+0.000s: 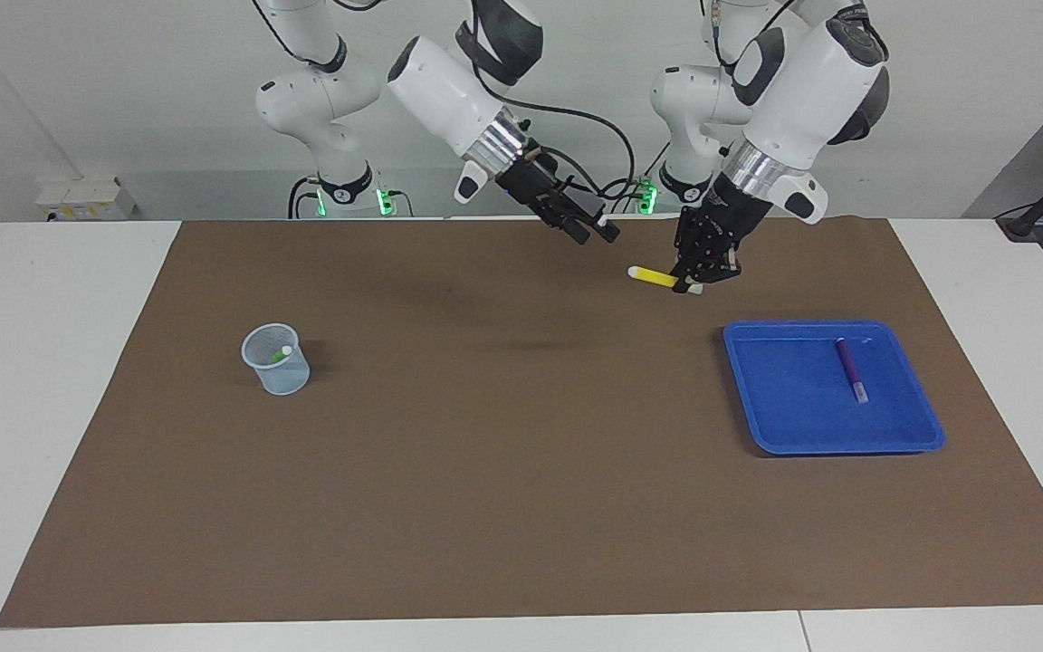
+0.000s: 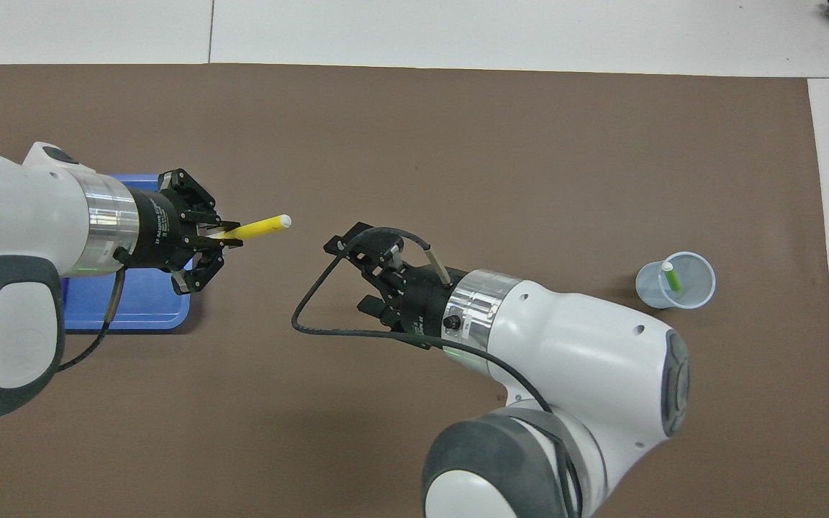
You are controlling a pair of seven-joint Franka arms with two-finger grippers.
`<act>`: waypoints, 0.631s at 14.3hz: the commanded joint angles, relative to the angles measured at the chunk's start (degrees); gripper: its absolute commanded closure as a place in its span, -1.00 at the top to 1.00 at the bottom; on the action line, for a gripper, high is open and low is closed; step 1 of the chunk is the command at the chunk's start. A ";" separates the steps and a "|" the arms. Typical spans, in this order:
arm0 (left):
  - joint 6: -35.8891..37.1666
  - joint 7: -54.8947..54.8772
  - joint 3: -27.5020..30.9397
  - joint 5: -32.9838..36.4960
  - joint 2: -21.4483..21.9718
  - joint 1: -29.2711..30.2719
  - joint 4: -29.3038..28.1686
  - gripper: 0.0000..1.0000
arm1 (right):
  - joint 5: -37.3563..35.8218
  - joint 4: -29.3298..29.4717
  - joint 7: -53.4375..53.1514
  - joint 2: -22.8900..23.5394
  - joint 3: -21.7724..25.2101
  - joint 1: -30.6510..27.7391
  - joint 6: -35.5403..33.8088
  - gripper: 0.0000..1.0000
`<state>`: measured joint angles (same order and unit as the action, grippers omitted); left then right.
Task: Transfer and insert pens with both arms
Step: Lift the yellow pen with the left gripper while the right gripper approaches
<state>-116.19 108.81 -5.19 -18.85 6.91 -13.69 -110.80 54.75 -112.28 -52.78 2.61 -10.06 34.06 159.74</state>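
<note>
My left gripper [image 1: 696, 283] [image 2: 228, 234] is shut on the capped end of the yellow pen [image 1: 655, 276] [image 2: 262, 226]. It holds the pen level in the air over the mat, just off the blue tray [image 1: 829, 444] [image 2: 134, 313], with the free end pointing at my right gripper. My right gripper [image 1: 598, 234] [image 2: 354, 276] hangs open a short gap from that end, with nothing between its fingers. The purple pen [image 1: 849, 369] lies in the tray; in the overhead view my left arm hides it. The green pen [image 1: 281, 355] [image 2: 671, 277] stands in a clear cup [image 1: 277, 362] [image 2: 676, 282].
A brown mat [image 1: 521, 471] covers most of the white table. The cup stands toward the right arm's end and the tray toward the left arm's end. Two smaller arm bases with green lights [image 1: 347, 195] stand at the robots' edge. A black cable loops off my right wrist [image 2: 314, 324].
</note>
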 commanded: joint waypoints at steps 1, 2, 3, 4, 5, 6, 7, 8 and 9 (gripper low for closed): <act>0.61 2.19 0.89 -0.75 2.31 -2.12 -2.05 -1.00 | 1.23 5.75 -0.65 4.93 -0.05 0.39 0.66 1.00; 0.61 2.28 0.89 -0.75 2.75 -2.13 -2.40 -1.00 | 1.23 5.84 -0.66 5.12 -0.05 0.40 0.66 1.00; 0.70 2.28 0.89 -0.75 2.93 -2.22 -2.66 -1.00 | 1.23 5.84 -0.57 5.29 -0.05 0.40 0.66 1.00; 0.87 2.28 0.89 -0.75 3.02 -2.22 -2.67 -1.00 | 1.06 5.84 -0.48 5.38 -0.05 0.40 0.66 1.00; 1.05 2.28 0.89 -0.75 3.19 -2.13 -2.67 -1.00 | 0.88 6.28 -0.48 5.38 -0.05 0.40 0.75 1.00; 1.14 2.28 0.89 -0.75 3.28 -2.22 -2.67 -1.00 | 0.71 6.19 0.04 5.47 -0.05 0.22 0.75 1.00; 1.49 2.28 0.89 -0.75 3.37 -2.22 -2.67 -1.00 | 0.62 6.19 0.22 5.73 -0.05 -0.13 0.75 1.00; 1.67 2.28 0.89 -0.75 3.37 -2.22 -2.58 -1.00 | 0.27 6.45 0.31 6.26 -0.05 -0.13 1.10 0.98; 1.67 2.28 0.89 -0.75 3.63 -2.22 -2.67 -1.00 | 0.27 6.72 0.31 6.78 -0.05 0.22 2.67 0.88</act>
<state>-115.35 110.32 -5.14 -18.85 8.44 -14.99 -111.81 54.75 -107.11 -53.08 7.58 -9.90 34.21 160.12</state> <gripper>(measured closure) 0.837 0.000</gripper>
